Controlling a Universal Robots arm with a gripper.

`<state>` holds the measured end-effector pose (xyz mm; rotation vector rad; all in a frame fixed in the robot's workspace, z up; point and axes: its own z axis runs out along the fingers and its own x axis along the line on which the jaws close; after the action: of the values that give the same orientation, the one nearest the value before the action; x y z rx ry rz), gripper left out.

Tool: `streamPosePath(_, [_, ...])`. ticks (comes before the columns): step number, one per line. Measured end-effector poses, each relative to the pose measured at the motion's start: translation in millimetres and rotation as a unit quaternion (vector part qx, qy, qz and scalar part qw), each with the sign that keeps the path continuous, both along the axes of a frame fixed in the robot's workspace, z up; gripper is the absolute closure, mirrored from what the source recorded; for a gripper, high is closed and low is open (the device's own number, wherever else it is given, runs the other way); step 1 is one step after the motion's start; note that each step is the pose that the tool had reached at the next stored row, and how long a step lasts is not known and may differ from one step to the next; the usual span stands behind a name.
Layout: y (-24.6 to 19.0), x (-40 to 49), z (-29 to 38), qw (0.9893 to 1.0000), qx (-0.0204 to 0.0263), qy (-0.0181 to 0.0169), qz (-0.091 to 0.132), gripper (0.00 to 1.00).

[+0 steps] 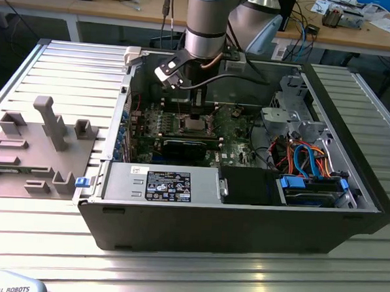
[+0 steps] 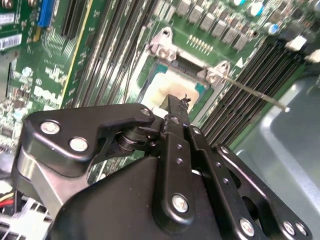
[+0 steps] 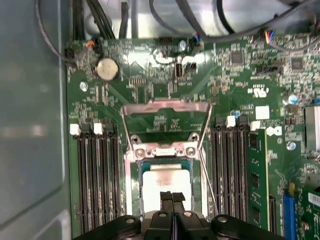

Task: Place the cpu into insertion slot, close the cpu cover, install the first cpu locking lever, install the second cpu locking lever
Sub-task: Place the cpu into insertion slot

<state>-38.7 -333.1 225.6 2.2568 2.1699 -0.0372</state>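
The cpu (image 3: 166,181) with its dull silver top lies in the insertion slot (image 3: 134,186) on the green motherboard; the second wrist view catches the chip (image 2: 170,85) past the fingers. The cpu cover (image 3: 167,106) is swung open and stands raised above its hinge. A thin wire locking lever (image 3: 209,180) stands free beside the slot, seen as a long rod (image 2: 260,95) in the second wrist view. My gripper (image 3: 172,197) hangs just over the chip's near edge, fingers pressed together with nothing between them. From outside, the gripper (image 1: 196,115) reaches down inside the case over the slot (image 1: 195,125).
The open black computer case (image 1: 243,220) lies on a ribbed metal table. Memory slots (image 3: 97,175) flank the socket on both sides. A drive cage with blue and orange cables (image 1: 305,158) fills the exterior view's right. Grey fixtures (image 1: 49,122) stand on the exterior view's left.
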Motion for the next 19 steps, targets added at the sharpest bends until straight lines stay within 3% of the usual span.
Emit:
streamPosePath(1, [0.0, 2.3, -0.4, 1.0000, -0.0009, 0.0065, 0.000, 0.89])
streamPosePath(2, [0.0, 3.9, -0.9, 1.0000, -0.0018, 0.0086, 0.001, 0.89])
streamPosePath(8, [0.0, 8.8, -2.7, 0.9988, -0.0029, 0.0090, 0.047, 0.89])
streamPosePath(15, [0.0, 11.6, 4.6, 0.9988, -0.0027, 0.0090, 0.049, 0.89])
streamPosePath(19, [0.0, 11.7, 14.8, 0.9988, -0.0027, 0.0090, 0.049, 0.89])
